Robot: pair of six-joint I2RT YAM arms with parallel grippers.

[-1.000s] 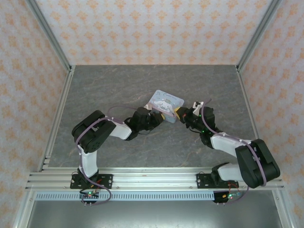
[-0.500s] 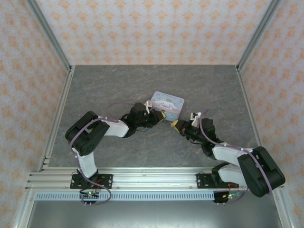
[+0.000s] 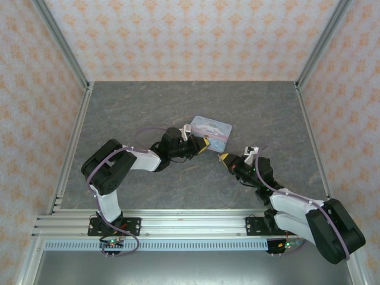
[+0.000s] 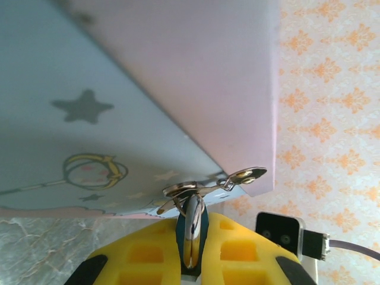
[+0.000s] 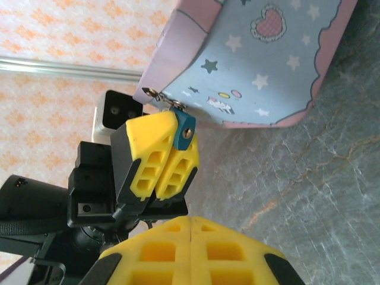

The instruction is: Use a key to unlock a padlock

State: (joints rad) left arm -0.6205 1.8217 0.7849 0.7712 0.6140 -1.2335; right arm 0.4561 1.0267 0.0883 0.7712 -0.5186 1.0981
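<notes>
The teal-blue padlock [image 5: 185, 132] hangs by its thin shackle [image 4: 189, 191] from the metal hasp [image 4: 249, 175] at the corner of the cartoon-printed tin [image 3: 211, 126]. My left gripper [image 3: 203, 146] is shut on the padlock body [image 4: 192, 237], which sits edge-on between the yellow fingers [image 4: 148, 243]. In the right wrist view the padlock's keyhole faces the camera. My right gripper [image 5: 190, 221] is shut, and a thin sliver, the key [image 5: 190, 208], sticks out from between its tips. It points at the padlock from a short way below, apart from it. From above, the right gripper [image 3: 224, 158] sits near-right of the left one.
The tin [image 5: 267, 59] rests on the grey stone-patterned table [image 3: 148, 107], tilted up at the held corner. Metal frame posts [image 3: 62, 53] and patterned walls [image 3: 190, 35] enclose the table. Open table lies behind the tin and to both sides.
My right gripper has drawn back from the tin's corner toward the near right. The left gripper has risen a little, still holding the padlock, and the tin has shifted slightly right.
</notes>
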